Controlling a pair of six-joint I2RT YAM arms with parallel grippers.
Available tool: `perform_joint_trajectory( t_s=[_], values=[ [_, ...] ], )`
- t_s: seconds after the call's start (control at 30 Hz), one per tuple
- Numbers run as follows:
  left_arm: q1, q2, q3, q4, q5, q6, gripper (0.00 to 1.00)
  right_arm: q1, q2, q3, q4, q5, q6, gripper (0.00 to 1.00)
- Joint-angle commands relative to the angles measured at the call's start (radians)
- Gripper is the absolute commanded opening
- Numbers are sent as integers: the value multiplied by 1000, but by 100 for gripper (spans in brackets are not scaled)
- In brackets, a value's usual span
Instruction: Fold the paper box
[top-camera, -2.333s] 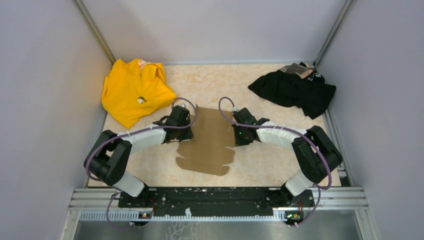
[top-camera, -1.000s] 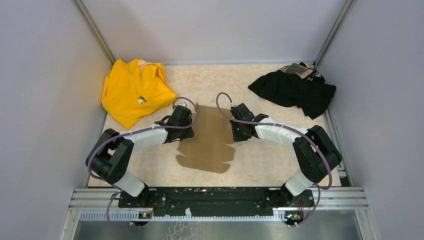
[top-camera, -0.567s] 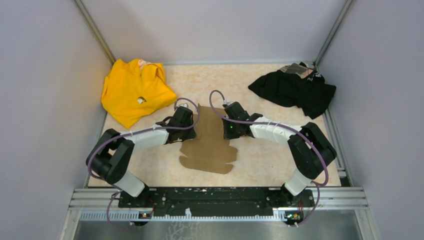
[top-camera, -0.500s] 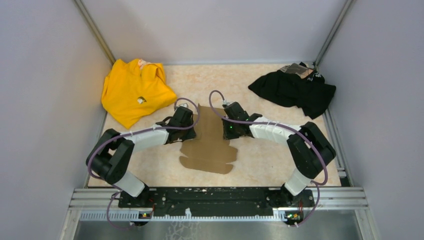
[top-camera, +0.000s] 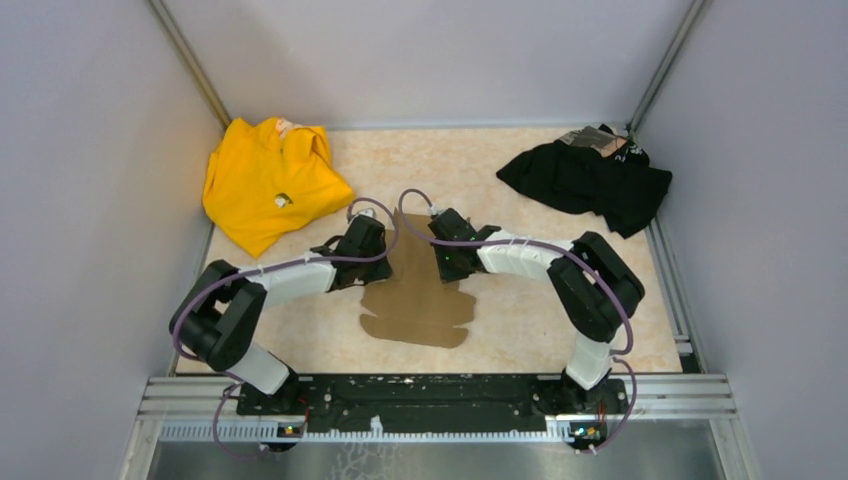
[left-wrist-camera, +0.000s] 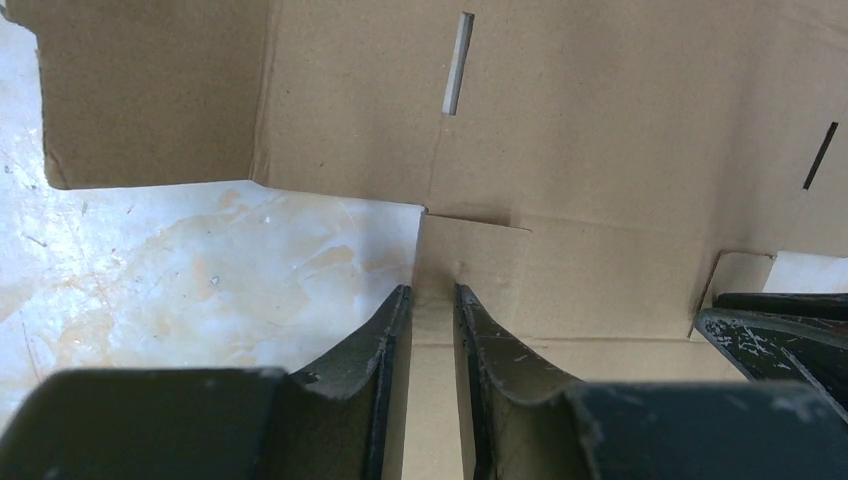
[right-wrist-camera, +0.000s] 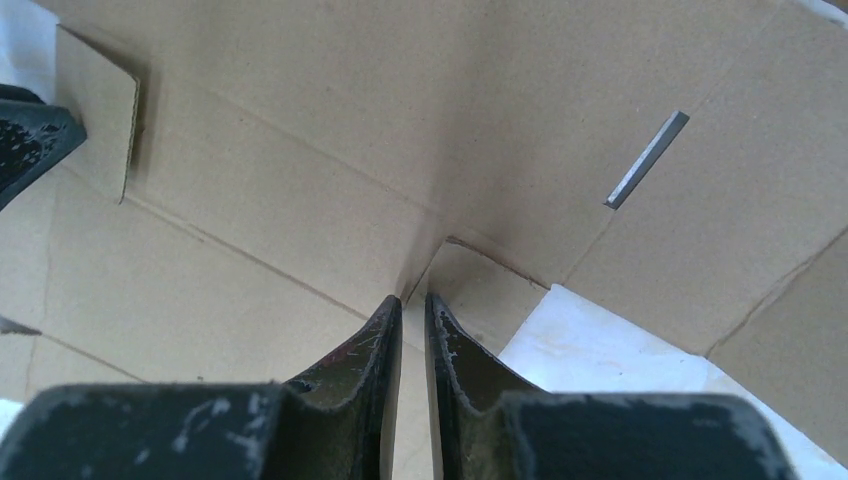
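Observation:
The paper box (top-camera: 415, 305) is a flat brown die-cut cardboard sheet lying mid-table, its far part narrowed between the two arms. My left gripper (top-camera: 375, 262) is at the sheet's left edge and my right gripper (top-camera: 440, 265) is at its right edge. In the left wrist view the left gripper (left-wrist-camera: 432, 292) is shut, tips down on the cardboard (left-wrist-camera: 600, 120), whose slotted panel rises ahead. In the right wrist view the right gripper (right-wrist-camera: 413, 298) is shut, tips at a crease corner of the cardboard (right-wrist-camera: 300, 120). The cardboard is held in both.
A yellow garment (top-camera: 265, 180) lies at the back left and a black garment (top-camera: 595, 180) at the back right. Grey walls enclose the table on three sides. The right gripper's fingers (left-wrist-camera: 770, 330) show at the right of the left wrist view.
My right gripper has moved left, pushing the sheet's right side inward, so the far part of the sheet looks narrower. My left gripper has barely moved.

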Motion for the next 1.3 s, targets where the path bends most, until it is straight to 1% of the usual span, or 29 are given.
perform_joint_trajectory(
  t_s=[0.0, 0.1, 0.3, 0.43, 0.53, 0.6, 0.73, 0.8, 0.87, 0.9, 0.93, 1.0, 1.03, 1.07, 1.1, 1.13, 1.2, 1.27],
  values=[
    [-16, 14, -70, -84, 28, -18, 28, 56, 104, 30, -63, 115, -5, 14],
    [-16, 33, -74, -67, 33, -21, 29, 62, 125, 28, -53, 110, 0, 14],
    [-15, 103, -26, -48, 47, -6, 30, 63, 160, 71, -74, 95, -25, 14],
    [-9, 147, 44, -71, 42, 16, 30, 62, 121, 89, -69, 22, -68, 19],
    [5, 140, 107, -114, 31, 36, 32, 62, 51, 126, -90, -6, -106, 28],
    [12, 116, 160, -176, 4, 62, 34, 58, -3, 184, -118, -19, -132, 35],
    [15, 19, 257, -293, -50, 93, 38, 29, -90, 260, -133, -69, -133, 48],
    [17, -56, 275, -328, -77, 94, 40, 0, -124, 280, -123, -90, -122, 53],
    [18, -126, 276, -351, -90, 93, 46, -48, -148, 294, -123, -128, -103, 54],
    [18, -159, 276, -350, -80, 100, 51, -78, -161, 296, -123, -157, -96, 54],
    [23, -184, 279, -351, -53, 111, 56, -107, -175, 294, -124, -167, -92, 59],
    [49, -223, 288, -374, 12, 117, 61, -169, -196, 304, -151, -174, -103, 76],
    [54, -244, 288, -380, 36, 119, 68, -194, -201, 316, -170, -170, -119, 82],
    [56, -263, 286, -392, 42, 117, 79, -220, -199, 341, -200, -160, -145, 85],
    [57, -282, 279, -403, 50, 114, 94, -231, -193, 373, -232, -147, -169, 88],
    [57, -303, 264, -410, 59, 108, 98, -236, -181, 404, -260, -136, -197, 90],
    [57, -352, 227, -427, 75, 85, 98, -241, -163, 457, -296, -125, -249, 92],
    [56, -410, 183, -431, 112, 58, 98, -251, -145, 485, -293, -149, -303, 92]
  ],
)
